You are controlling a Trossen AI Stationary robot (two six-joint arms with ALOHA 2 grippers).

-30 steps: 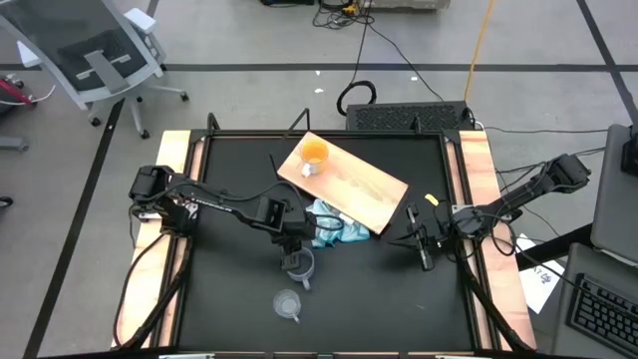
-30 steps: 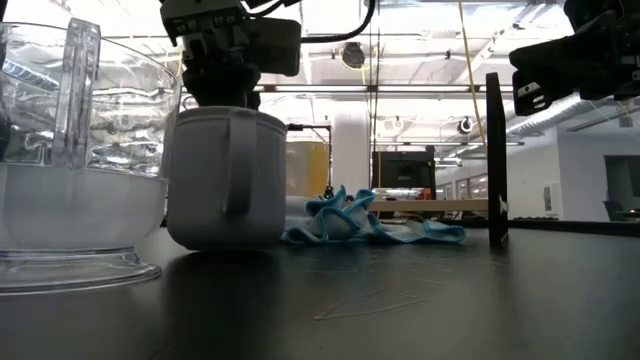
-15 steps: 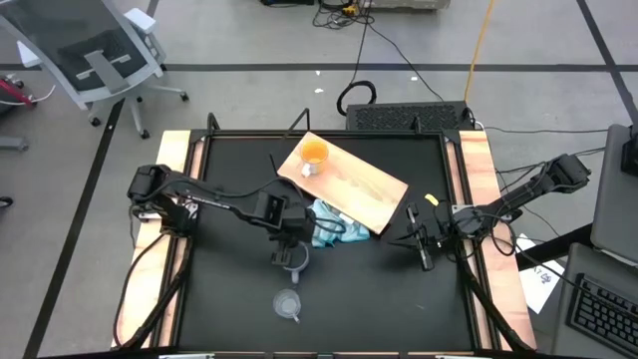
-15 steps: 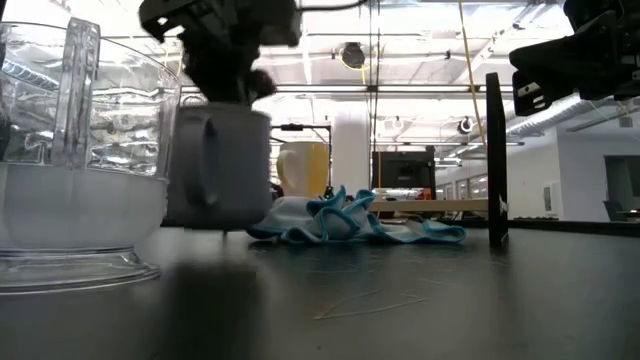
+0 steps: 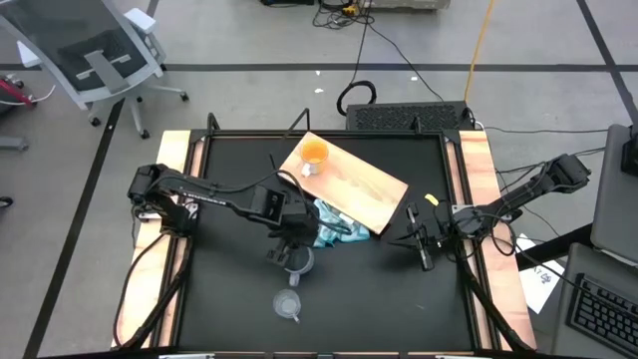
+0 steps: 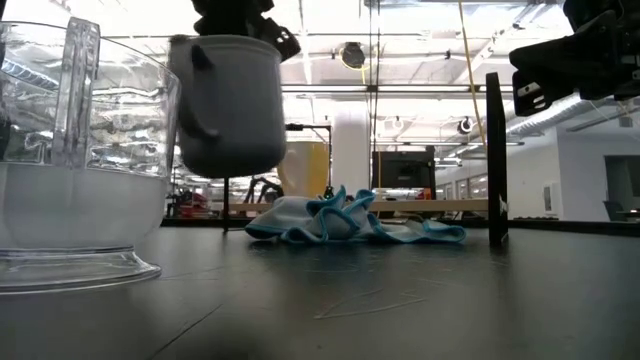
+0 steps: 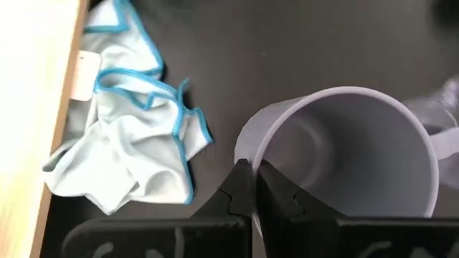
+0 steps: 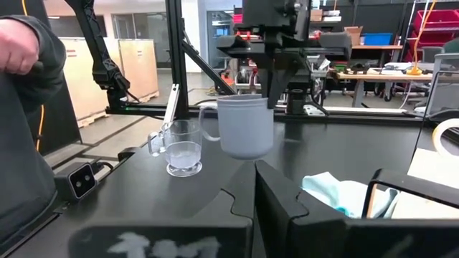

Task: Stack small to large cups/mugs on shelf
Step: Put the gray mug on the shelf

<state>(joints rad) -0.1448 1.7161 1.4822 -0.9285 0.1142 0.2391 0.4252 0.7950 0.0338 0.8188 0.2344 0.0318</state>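
The grey-blue mug [image 6: 228, 105] hangs above the table in front of the blue cloth, with my left gripper [image 5: 289, 245] shut on it from above; the right wrist view also shows the mug [image 8: 245, 125] under that gripper [image 8: 276, 79]. The clear cup [image 5: 288, 304] stands on its base nearer the front edge. The orange mug [image 5: 313, 155] stands on the far left end of the light-wood shelf board [image 5: 359, 189], which is raised above the table on black legs. My right gripper [image 5: 423, 251] waits shut at the table's right, touching nothing. My left gripper pinches the mug's wall at the rim [image 7: 246, 159], one finger inside the mug and one outside. The fingers [image 7: 276, 197] come steeply from above. The mug hangs below them, mouth up and slightly tilted, lifted clear of the table.
A crumpled light blue cloth [image 5: 334, 225] lies on the table beside the board's near edge, just right of the lifted mug. A person's sleeve [image 8: 21, 107] shows beyond the table in the right wrist view. Bare black tabletop lies on the near side, left and right of the clear cup.
My left gripper has gone up, still shut on the grey-blue mug, and has rolled at the wrist. The mug, which stood on the table, is now lifted clear and has turned about, its handle swinging round to the other side in the low view.
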